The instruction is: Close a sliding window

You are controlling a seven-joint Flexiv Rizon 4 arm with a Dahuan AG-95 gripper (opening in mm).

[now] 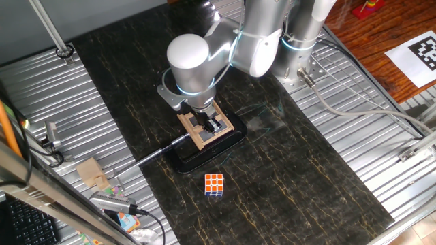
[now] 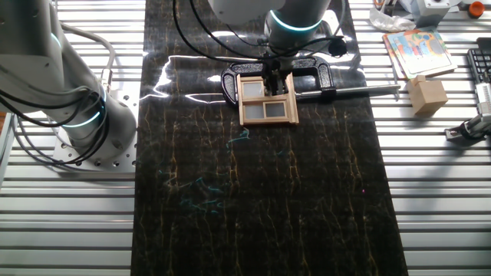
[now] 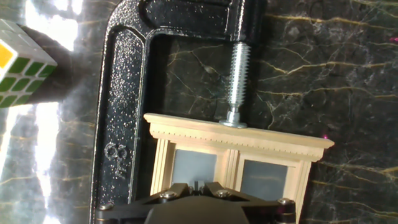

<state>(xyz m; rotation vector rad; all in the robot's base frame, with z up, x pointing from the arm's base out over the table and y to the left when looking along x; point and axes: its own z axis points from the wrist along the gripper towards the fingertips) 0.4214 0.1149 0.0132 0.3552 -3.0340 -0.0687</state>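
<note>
The sliding window [image 1: 193, 134] is a light-wood frame with dark grey panes, held in a black C-clamp [image 1: 197, 160] at mid table. It also shows in the other fixed view [image 2: 267, 112] and in the hand view [image 3: 242, 140], where the clamp's screw [image 3: 239, 74] presses on its top moulding. My gripper [image 1: 210, 124] stands straight over the window and comes down on it. In the hand view the gripper [image 3: 198, 185] has its fingers drawn together over the left pane. The contact point is hidden.
An orange-white puzzle cube [image 1: 214, 184] lies just in front of the clamp and shows at the hand view's left edge [image 3: 18, 62]. The clamp's handle rod [image 2: 360, 92] sticks out sideways. A wooden block [image 2: 427, 94] and a second arm's base [image 2: 77, 123] stand on the metal side strips.
</note>
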